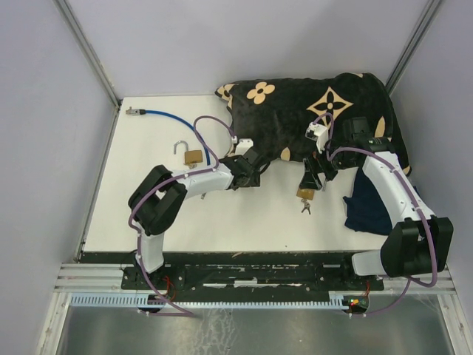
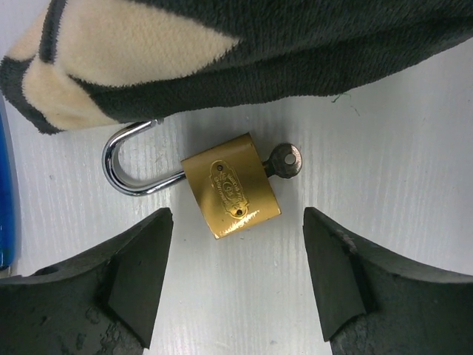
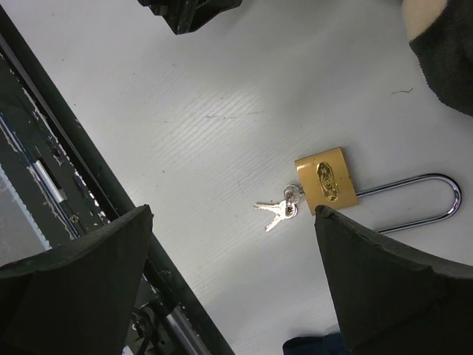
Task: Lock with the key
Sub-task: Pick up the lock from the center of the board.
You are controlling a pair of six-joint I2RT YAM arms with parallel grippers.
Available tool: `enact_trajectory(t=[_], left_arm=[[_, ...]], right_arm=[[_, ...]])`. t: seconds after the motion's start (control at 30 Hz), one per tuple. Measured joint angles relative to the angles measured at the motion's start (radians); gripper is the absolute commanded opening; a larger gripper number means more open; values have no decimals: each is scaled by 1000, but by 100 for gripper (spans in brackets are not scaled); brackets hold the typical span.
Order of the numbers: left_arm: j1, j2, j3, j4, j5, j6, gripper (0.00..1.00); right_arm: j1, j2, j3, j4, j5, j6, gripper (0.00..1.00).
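Note:
In the left wrist view a brass padlock lies flat on the white table, its steel shackle swung open to the left and a dark key in its base. My left gripper is open, its tips either side of the lock's near corner and not touching it. A second brass padlock with a long shackle has a key in it and spare keys on a ring. My right gripper is open and empty above it. In the top view this lock lies below the right gripper.
A black and beige blanket covers the back right and reaches the left gripper. A blue cable crosses the back left. Another open padlock lies left of the left wrist. Dark blue cloth lies at the right.

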State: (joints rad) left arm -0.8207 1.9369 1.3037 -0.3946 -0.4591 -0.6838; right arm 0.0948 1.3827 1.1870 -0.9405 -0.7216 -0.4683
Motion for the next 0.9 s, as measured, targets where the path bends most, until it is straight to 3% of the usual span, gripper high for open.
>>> enact_trajectory(t=[0.47,0.9], left_arm=[[0,-232,-262,237,146,46,79],[0,-330,-317,338,229,57,79]], right_arm=[[2,-40,0,14,-23,30,99],[2,-53,0,28,-48,54,99]])
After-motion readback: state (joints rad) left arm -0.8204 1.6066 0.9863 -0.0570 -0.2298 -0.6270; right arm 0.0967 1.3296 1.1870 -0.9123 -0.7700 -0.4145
